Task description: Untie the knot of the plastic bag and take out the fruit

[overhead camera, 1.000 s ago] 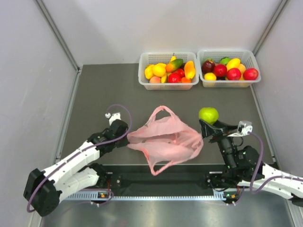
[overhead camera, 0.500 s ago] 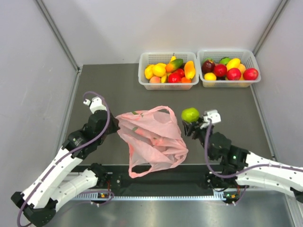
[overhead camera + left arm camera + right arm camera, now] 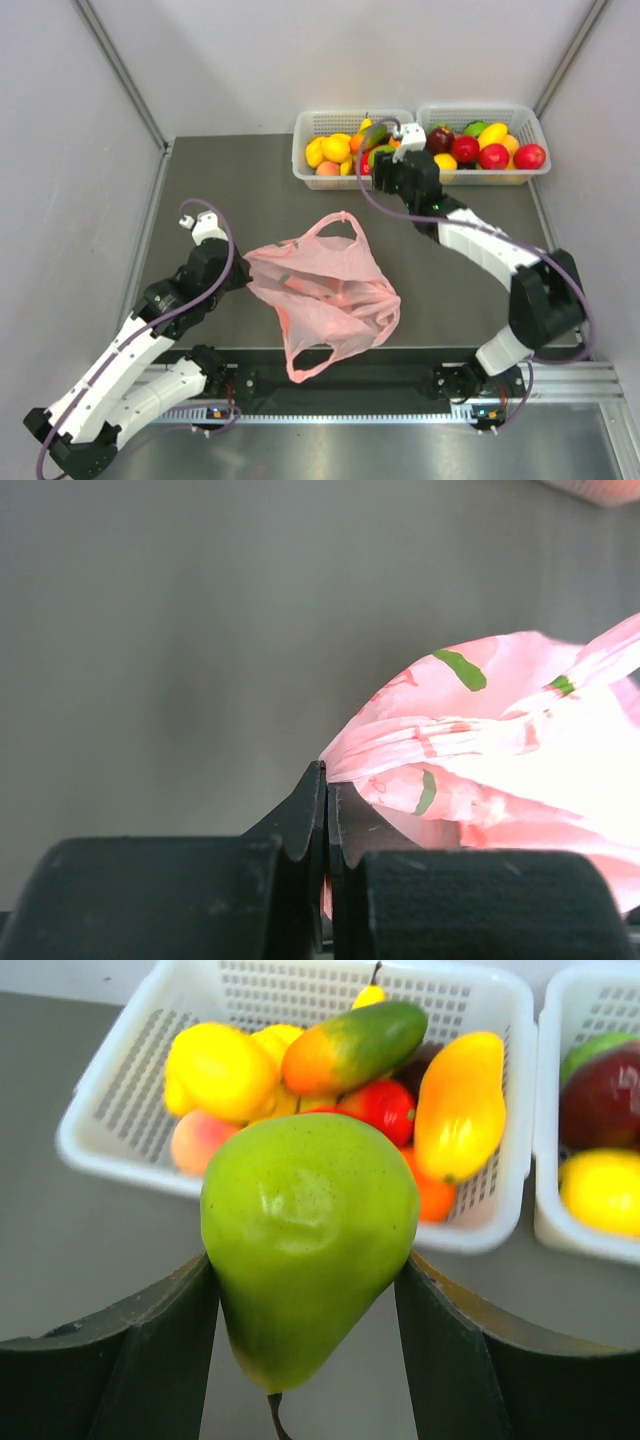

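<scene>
The pink plastic bag (image 3: 325, 290) lies crumpled at the table's middle front. Its two handle loops (image 3: 340, 225) hang open, and I see no knot. My left gripper (image 3: 240, 270) is shut on the bag's left edge, with pink film pinched between the jaws in the left wrist view (image 3: 325, 780), where the bag (image 3: 500, 750) fills the right side. My right gripper (image 3: 383, 165) is shut on a green pear (image 3: 310, 1240) and holds it just in front of the left basket (image 3: 110, 1150). Whether any fruit lies inside the bag is not clear.
Two white baskets stand at the back. The left basket (image 3: 302, 170) holds yellow, orange, red and green fruit. The right basket (image 3: 535, 170) holds red, yellow and green fruit. Grey walls close in on both sides.
My right arm swung from beside the bag to the left basket's front, carrying the pear. My left gripper lifted the bag's left edge leftward, then held still.
</scene>
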`<state>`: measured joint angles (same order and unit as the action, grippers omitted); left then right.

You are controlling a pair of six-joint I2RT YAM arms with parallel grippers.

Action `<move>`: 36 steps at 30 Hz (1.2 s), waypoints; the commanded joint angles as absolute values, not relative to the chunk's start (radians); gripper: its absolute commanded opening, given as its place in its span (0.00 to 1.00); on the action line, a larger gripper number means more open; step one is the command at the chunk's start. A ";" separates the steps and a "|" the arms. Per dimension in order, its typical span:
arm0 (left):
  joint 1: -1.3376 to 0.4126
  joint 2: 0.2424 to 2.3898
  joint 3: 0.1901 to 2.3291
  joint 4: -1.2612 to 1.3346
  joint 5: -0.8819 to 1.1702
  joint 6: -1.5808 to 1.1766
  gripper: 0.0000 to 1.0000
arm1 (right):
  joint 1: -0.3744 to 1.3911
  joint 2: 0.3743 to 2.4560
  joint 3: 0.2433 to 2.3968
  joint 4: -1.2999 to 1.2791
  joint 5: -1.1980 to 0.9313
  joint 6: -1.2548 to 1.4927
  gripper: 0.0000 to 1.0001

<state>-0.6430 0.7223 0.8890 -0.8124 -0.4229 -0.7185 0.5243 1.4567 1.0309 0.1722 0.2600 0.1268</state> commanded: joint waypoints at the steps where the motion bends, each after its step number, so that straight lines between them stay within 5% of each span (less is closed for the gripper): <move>1: -0.640 0.707 0.839 -0.767 -0.377 -0.718 0.00 | 0.443 1.633 1.233 0.209 0.141 0.110 0.00; 15: -0.640 0.696 0.719 -0.627 -0.239 -0.747 0.00 | 0.344 2.164 1.865 0.146 0.198 0.087 0.00; 19: -0.640 0.699 0.706 -0.609 -0.230 -0.752 0.00 | 0.318 2.261 2.009 0.056 0.222 0.084 0.08; 22: -0.640 0.706 0.700 -0.603 -0.233 -0.750 0.00 | 0.298 2.321 2.120 0.003 0.226 0.090 0.29; 23: -0.640 0.710 0.698 -0.598 -0.235 -0.749 0.00 | 0.292 2.338 2.149 -0.027 0.219 0.091 0.44; 31: -0.640 0.730 0.693 -0.577 -0.227 -0.750 0.00 | 0.281 2.319 2.174 -0.028 0.176 0.080 0.99; 36: -0.640 0.721 0.692 -0.580 -0.225 -0.753 0.00 | 0.279 2.290 2.207 -0.058 0.163 0.069 1.00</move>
